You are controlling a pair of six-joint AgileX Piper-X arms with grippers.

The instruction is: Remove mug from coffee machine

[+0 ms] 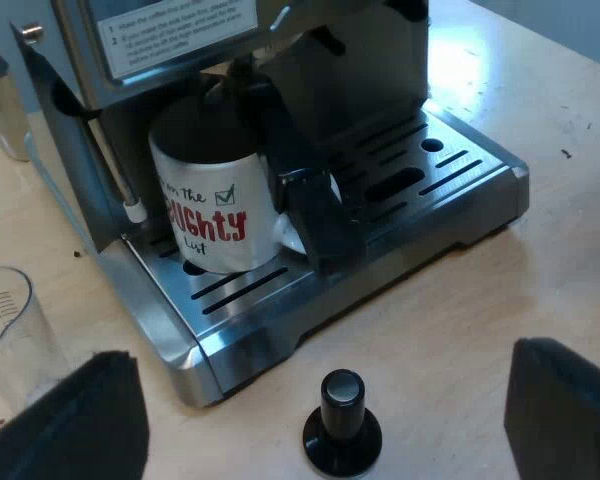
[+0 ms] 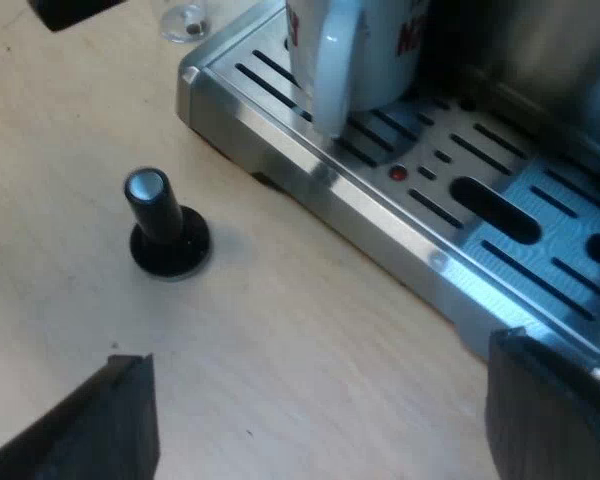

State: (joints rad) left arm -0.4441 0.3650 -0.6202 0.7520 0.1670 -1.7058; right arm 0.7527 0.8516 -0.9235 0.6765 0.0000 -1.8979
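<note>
On the drip tray [image 2: 310, 190], the mug [image 2: 380, 50] is seen with its handle [image 2: 330, 75] turned toward the spread right end effector [image 2: 318, 352].

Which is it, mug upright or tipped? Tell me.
Upright. The mug stands flat on the machine's grate, its lettering level and its handle running straight down.

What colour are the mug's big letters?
Red, on a white mug; clearest in the left wrist view.

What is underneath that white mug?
The mug stands on the slotted metal drip tray. Its base covers the slots directly beneath, so those cannot be seen.
</note>
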